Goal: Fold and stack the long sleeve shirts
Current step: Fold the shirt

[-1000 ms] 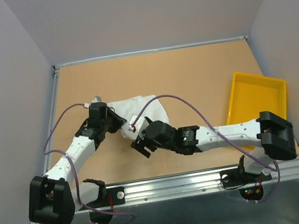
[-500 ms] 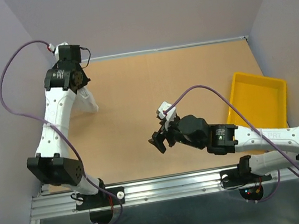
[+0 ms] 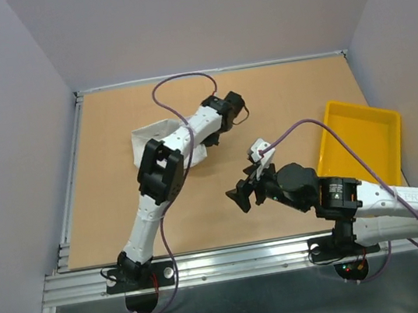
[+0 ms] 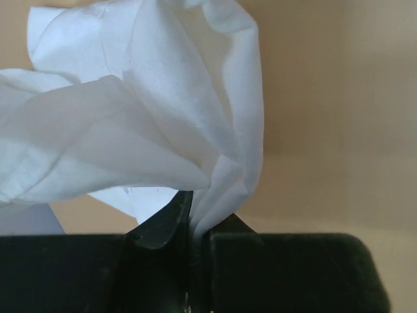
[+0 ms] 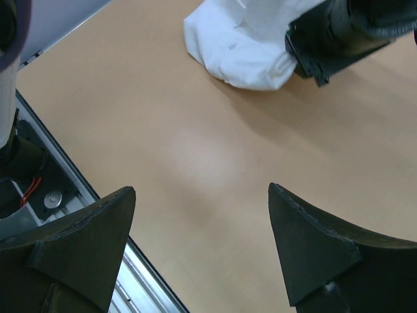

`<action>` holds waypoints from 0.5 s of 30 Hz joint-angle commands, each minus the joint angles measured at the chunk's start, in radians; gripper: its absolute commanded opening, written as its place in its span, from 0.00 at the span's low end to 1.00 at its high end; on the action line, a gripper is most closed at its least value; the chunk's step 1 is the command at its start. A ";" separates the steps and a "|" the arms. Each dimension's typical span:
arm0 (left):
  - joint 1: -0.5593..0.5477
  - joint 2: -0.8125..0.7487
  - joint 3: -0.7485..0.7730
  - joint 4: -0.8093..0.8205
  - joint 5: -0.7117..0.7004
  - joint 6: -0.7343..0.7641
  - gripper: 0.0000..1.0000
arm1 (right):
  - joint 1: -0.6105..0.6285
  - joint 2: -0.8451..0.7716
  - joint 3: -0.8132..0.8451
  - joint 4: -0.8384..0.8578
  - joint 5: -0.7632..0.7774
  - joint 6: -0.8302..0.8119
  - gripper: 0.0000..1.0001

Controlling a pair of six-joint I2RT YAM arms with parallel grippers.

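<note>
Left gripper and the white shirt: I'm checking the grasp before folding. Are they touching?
Touching. The left wrist view shows the white shirt fabric pinched in the left gripper, jaws closed on it.

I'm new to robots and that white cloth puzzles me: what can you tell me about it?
It is a white shirt, thin, soft and heavily wrinkled, bunched into a loose heap rather than folded. It lies on the tan table, left of centre, partly hidden by the left arm. The left gripper is shut on one fold, and fabric fans out from that pinch in creased peaks. No collar or sleeve can be made out.
</note>
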 commanded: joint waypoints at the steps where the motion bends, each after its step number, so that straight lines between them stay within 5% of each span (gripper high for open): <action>1: -0.082 -0.043 0.192 -0.063 -0.018 -0.030 0.06 | -0.001 -0.053 -0.020 -0.025 0.070 0.032 0.88; 13: -0.294 0.102 0.212 0.007 0.094 0.097 0.10 | -0.001 -0.196 -0.033 -0.058 0.161 0.052 0.88; 15: -0.303 0.097 0.232 0.013 0.096 0.092 0.21 | -0.001 -0.204 -0.034 -0.068 0.170 0.058 0.88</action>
